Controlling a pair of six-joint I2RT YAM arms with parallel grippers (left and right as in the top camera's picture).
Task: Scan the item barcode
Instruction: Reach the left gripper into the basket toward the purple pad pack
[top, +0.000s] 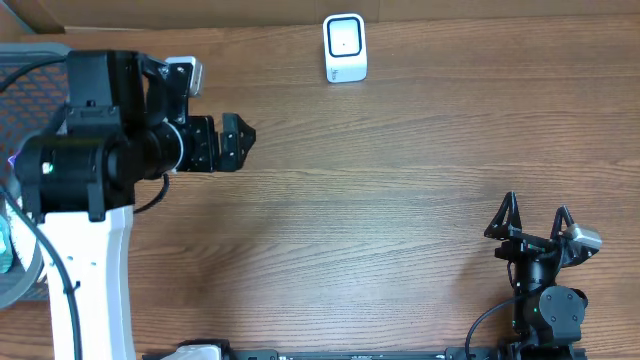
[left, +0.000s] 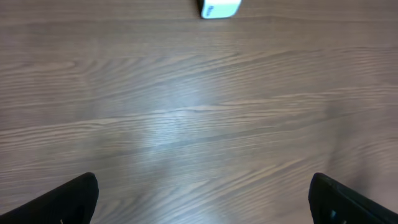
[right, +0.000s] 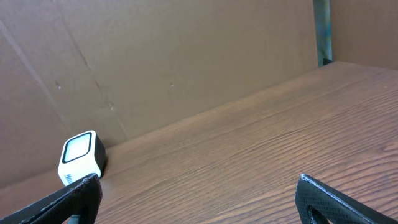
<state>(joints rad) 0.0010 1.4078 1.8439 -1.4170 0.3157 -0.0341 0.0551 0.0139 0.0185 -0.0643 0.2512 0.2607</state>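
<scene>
Where left wrist view ends, scanner (left: 219, 8) is cropped.

OVERHEAD AND WRISTS: The overhead camera looks straight down on the wooden worktop (top: 380, 230) from well above. The left wrist camera tilts steeply onto the boards, left fingers (left: 68, 199) at 7 and 5 o'clock. The right wrist camera sits low, facing the cardboard wall (right: 155, 62), right fingers (right: 336, 199) along its bottom edge. All three share the white device (top: 345, 47), at 12, 12 and 8 o'clock.
</scene>
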